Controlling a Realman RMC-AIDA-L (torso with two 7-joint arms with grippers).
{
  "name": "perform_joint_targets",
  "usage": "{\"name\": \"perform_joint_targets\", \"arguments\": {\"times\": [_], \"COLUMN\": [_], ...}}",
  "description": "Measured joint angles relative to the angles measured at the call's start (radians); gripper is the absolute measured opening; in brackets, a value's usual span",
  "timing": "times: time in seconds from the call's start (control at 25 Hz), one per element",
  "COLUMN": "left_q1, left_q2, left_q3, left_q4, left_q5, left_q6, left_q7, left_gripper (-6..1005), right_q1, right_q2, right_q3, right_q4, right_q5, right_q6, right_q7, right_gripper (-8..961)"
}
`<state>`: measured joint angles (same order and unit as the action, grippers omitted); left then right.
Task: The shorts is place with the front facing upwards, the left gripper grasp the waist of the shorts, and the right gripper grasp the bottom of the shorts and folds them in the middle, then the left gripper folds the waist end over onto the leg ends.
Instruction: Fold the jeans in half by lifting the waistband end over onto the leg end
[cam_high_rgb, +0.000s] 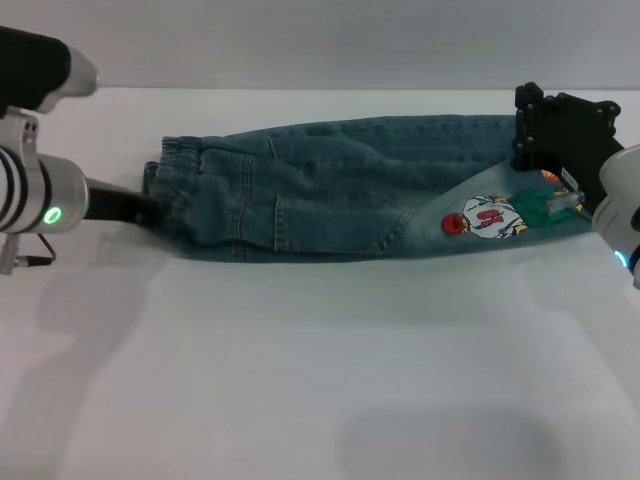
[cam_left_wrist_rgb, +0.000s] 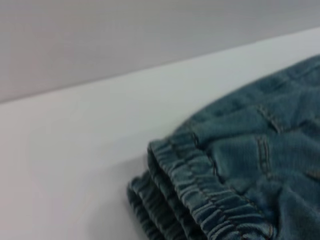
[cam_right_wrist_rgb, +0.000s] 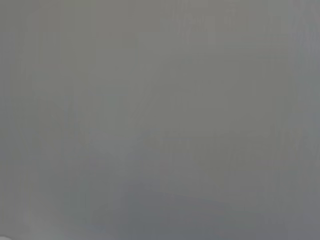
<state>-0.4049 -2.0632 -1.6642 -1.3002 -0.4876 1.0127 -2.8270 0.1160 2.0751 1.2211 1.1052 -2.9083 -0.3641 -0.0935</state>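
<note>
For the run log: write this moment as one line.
shorts: folded lengthwise on table | left tool: at waist | right tool: over leg ends

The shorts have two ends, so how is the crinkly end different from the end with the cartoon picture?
The waist of the shorts is ruffled and gathered, while the leg ends lie flatter. The waist is plain denim; the leg ends have a colourful cartoon patch nearby. The left hand is at the waist and the right hand is over the leg ends. Both ends are blue-teal denim on the white table.
</note>
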Motion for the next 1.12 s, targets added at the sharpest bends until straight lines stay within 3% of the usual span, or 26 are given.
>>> {"name": "perform_joint_targets", "arguments": {"times": [0.4,0.56,1.12], "left_q1": [0.109,0.122,0.129], "left_q2": [0.001,0.001,0.003], "left_q3": [-0.002,-0.002,-0.028], "left_q4": [-0.271,-0.338,-0.516], "left_q5": [-0.002,-0.002,-0.002], "left_q6": [0.018,0.034,0.089], "left_q7": [-0.026,-0.029,-0.032], "left_gripper": [87,41,41], "right_q1": [0.073,0.130,0.276], "right_q2": [0.003,0.003,0.009], "right_q3": [0.000,-0.004,-0.078], "right_q4": [-0.104,-0.184,-0.364], "right_q5": [0.002,0.002,0.002], "right_q6": [-0.010,-0.019,-0.077], "right_q7": [0.052,0.100,0.203], "right_gripper": [1,1,1]}}
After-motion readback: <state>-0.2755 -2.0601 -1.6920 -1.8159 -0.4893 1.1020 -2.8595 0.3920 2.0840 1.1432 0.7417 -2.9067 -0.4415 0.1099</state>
